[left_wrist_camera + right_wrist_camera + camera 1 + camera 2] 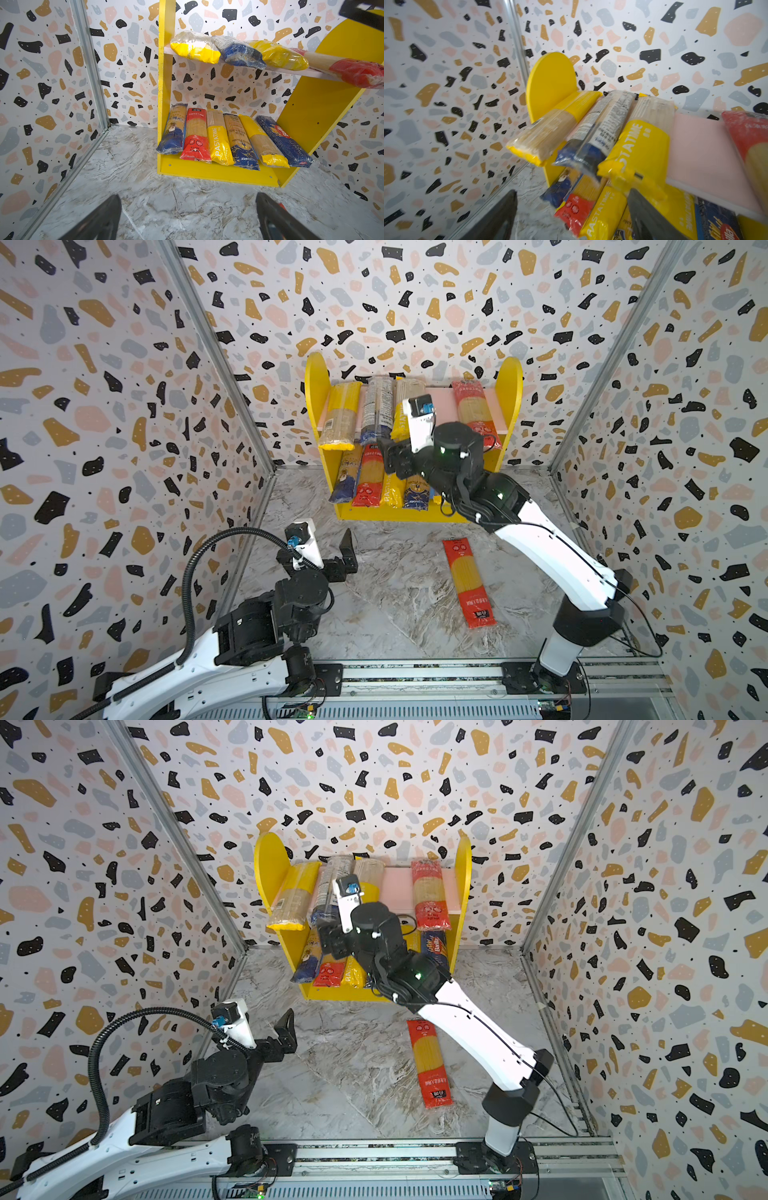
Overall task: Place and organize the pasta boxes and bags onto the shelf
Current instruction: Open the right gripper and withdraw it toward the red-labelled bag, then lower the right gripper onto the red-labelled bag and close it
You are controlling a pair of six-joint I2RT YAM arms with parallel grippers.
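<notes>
Your right gripper (571, 216) stood at the front of the shelf (318, 377), jaws apart and gripping nothing, just beside the yellow PASTATIME pack (635, 149) on the pink upper board (699, 149). Your left gripper (187, 218) hung wide open over the marble table (395, 614). Four spaghetti packs (376, 410) lay on top, a lower row (218, 141) of six sat beneath — and one red-ended pack (468, 583) lay on the table.
</notes>
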